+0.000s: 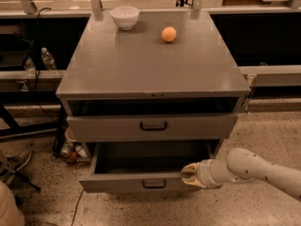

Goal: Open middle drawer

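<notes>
The middle drawer [117, 182] is the lower grey drawer of the cabinet. It stands pulled out, its deep grey interior [150, 155] shows, and a small black loop handle [154, 183] sits at the centre of its shallow front. My gripper [189, 175], with tan tips on a white arm [254, 168], comes in from the right. It rests at the top rim of the drawer's front, to the right of the handle.
Above is a taller-fronted grey drawer [197, 126] with a larger black handle [153, 125], and a dark gap above that. On the cabinet top [141, 65] stand a white bowl [125, 17] and an orange [169, 34]. A bottle [47, 59], cables and clutter lie at the left.
</notes>
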